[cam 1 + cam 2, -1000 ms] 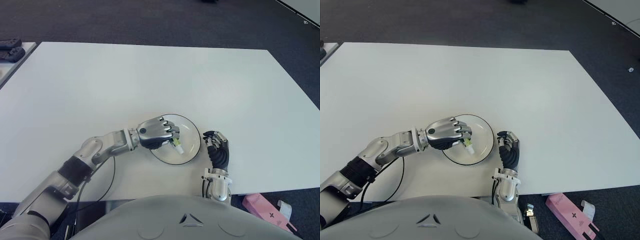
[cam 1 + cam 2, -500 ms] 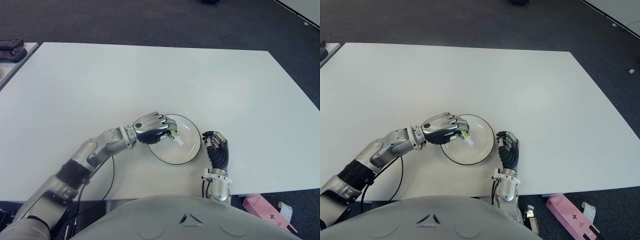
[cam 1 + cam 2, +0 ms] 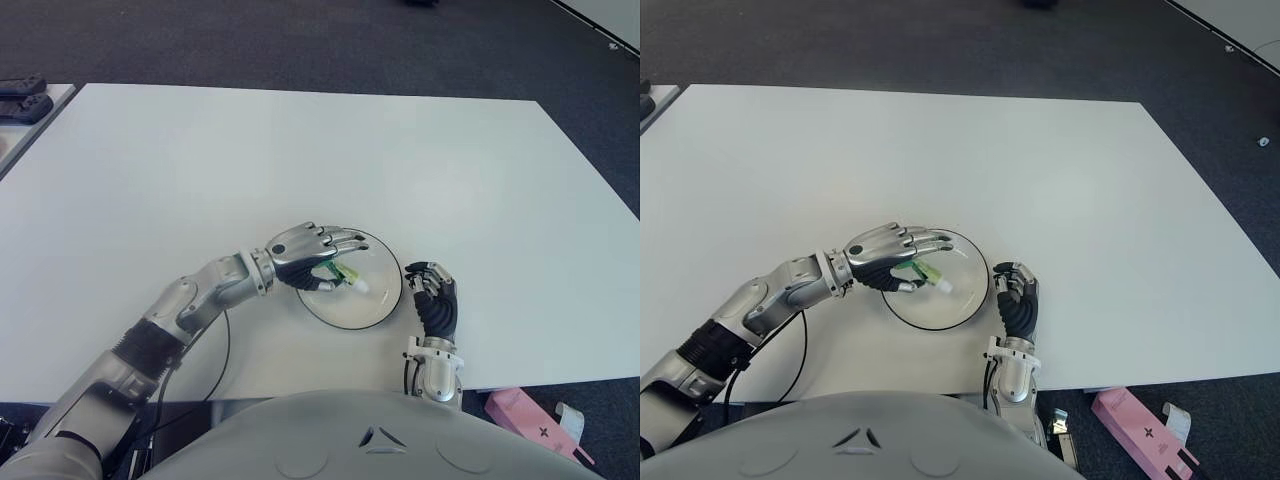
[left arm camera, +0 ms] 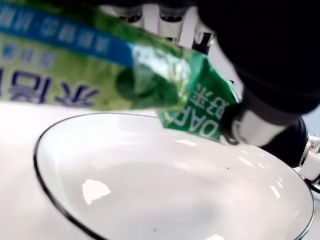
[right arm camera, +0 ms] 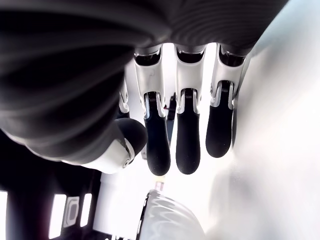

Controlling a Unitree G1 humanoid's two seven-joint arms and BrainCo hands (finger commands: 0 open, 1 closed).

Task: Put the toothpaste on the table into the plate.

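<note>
**Toothpaste over the plate, left hand opening**

We find the left hand (image 3: 305, 252) over the far-left part of the plate (image 3: 385, 300), which sits on the white table (image 3: 300, 150). Its 4 long fingers (image 3: 345, 239) are stretched out flat above the green toothpaste (image 3: 345, 276), and the thumb sits underneath. The tube shows between them, cap end toward the plate's centre. In the left wrist view the toothpaste (image 4: 100, 75) hangs above the plate (image 4: 50, 180) with clear space under it. We judge the grip to be slackening, though the tube is not yet lying on the dish.

The right hand (image 3: 435, 300) shows just right of the plate, near the table's front edge, with its fingers curled and nothing in them.

Handling, as we judge it: the tube is light and soft-walled, so it will dent under a hard pinch. Its glossy skin may slip. The firmest hold is across the body near the stiff shoulder and cap. The plate looks hard and glossy, so a dropped tube could skid or roll on it.

Against the view of 0.5 s ago, the fingers have gone from a closed fist around the tube to an extended, spread posture. The tube now hangs lower and more exposed. The plate and right hand show no change.
</note>
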